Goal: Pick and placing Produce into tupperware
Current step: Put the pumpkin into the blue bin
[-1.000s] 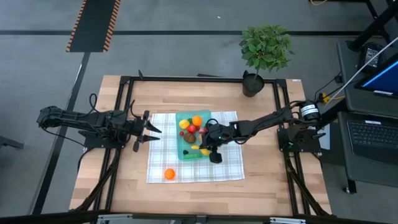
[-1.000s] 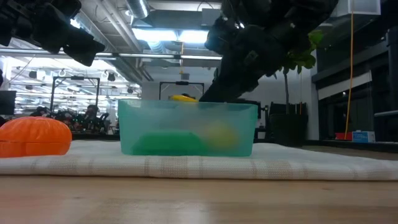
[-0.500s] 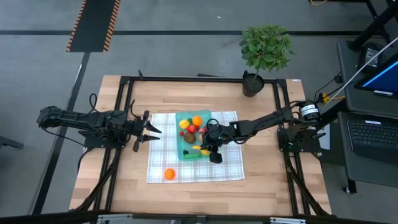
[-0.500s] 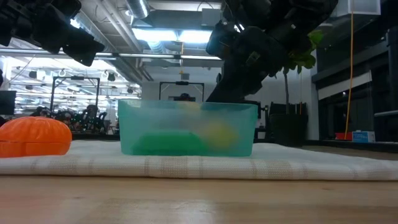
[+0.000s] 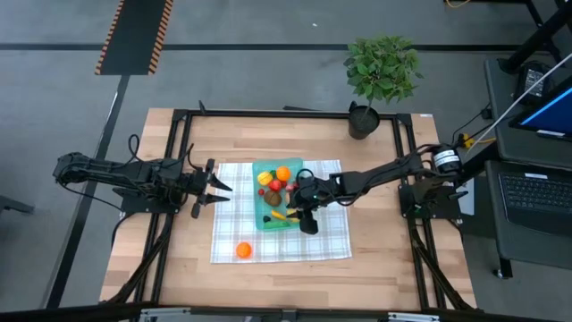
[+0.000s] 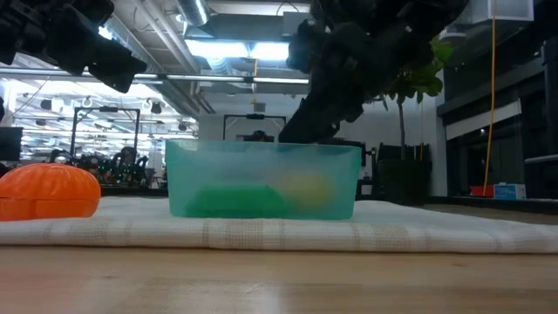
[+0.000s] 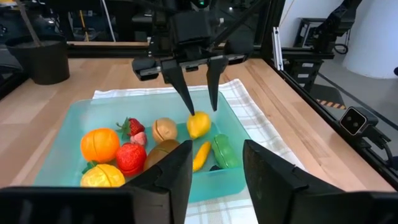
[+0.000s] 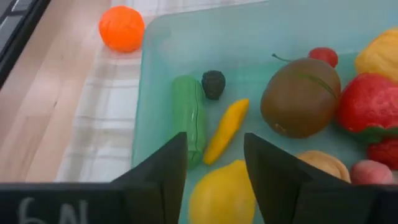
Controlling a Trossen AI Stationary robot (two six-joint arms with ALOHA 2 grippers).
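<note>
The teal tupperware sits on the checked cloth and holds several toy produce pieces: an orange, strawberries, a brown kiwi, a green cucumber, a lemon. My right gripper hangs open over the container's right half, its fingertips just above the lemon. A loose orange fruit lies on the cloth near the table's near edge. My left gripper hovers open at the cloth's left edge, pointing at the container.
A potted plant stands at the table's far edge, right of centre. Black frame rails run along the table's sides. Bare cloth lies to the right of and nearer than the container.
The yellow fruit that showed above the container's rim under my right gripper has gone down into the tupperware. My left arm has kept still.
</note>
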